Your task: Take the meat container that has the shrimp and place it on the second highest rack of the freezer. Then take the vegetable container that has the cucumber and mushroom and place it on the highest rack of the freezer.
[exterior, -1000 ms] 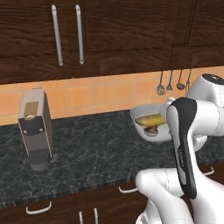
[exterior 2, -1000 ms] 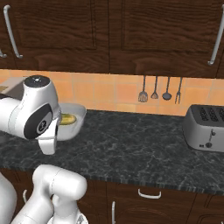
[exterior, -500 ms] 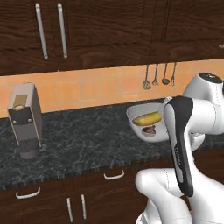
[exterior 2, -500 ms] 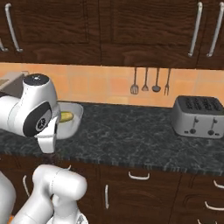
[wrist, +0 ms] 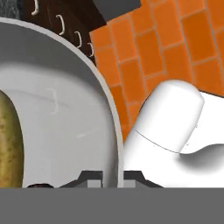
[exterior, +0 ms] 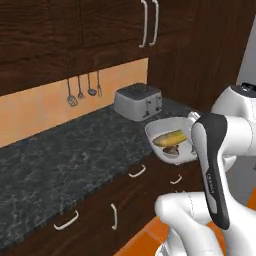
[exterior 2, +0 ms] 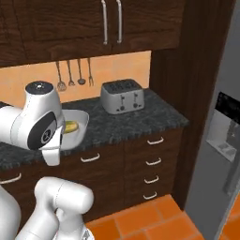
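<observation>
Gripper (wrist: 110, 175) clamped on the rim of the vegetable container (exterior: 170, 134), cucumber (exterior: 170, 138) and mushroom (exterior: 172, 149) inside, just right of the toaster (exterior: 137, 101).

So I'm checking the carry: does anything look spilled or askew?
Nothing spilled. The vegetable container rides tilted in the shut gripper, clamped at its rim, with the cucumber and mushroom inside.

The cucumber (exterior: 169, 138) and mushroom (exterior: 172, 149) lie in the vegetable container (exterior: 156, 131), before the toaster (exterior: 137, 101) on the counter (exterior: 60, 160).
</observation>
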